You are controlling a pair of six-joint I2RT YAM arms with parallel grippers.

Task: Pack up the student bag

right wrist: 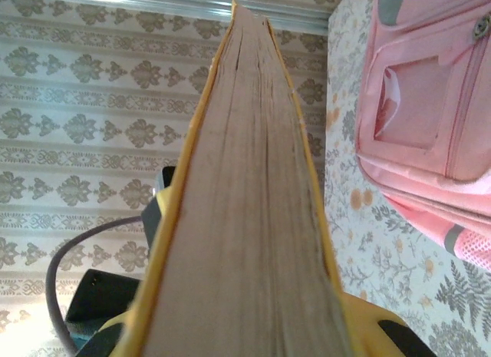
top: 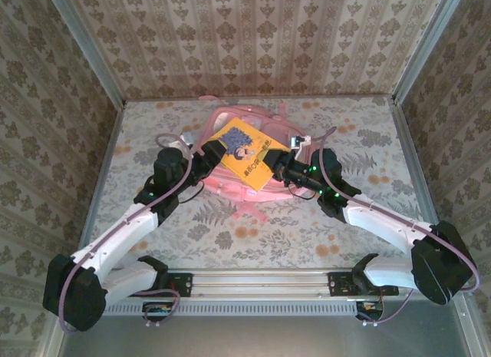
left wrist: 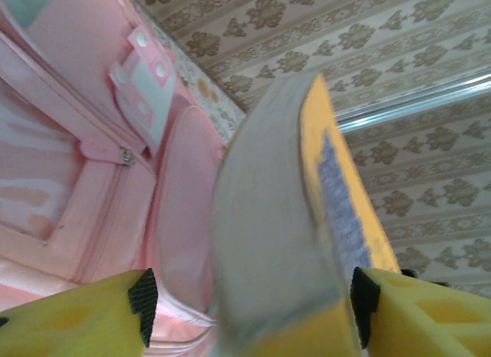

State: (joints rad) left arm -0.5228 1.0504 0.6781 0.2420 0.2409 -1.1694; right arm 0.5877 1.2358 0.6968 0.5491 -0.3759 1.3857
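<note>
The student bag (top: 227,116), a soft pink backpack, lies flat at the back middle of the table. A thick yellow book (top: 244,159) hangs tilted just above it. My right gripper (top: 278,166) is shut on the book's right edge; in the right wrist view the page block (right wrist: 242,219) runs up from between its yellow fingers (right wrist: 368,326), with the bag (right wrist: 430,104) to the right. My left gripper (top: 209,153) stands open around the book's left corner (left wrist: 268,242). Its left pad (left wrist: 143,303) is clear of the book, over the pink bag (left wrist: 92,188).
The floral tabletop (top: 307,234) has free room in front of and on both sides of the bag. Patterned walls (top: 253,42) close in the back and both sides. A metal rail (top: 261,279) runs along the near edge between the arm bases.
</note>
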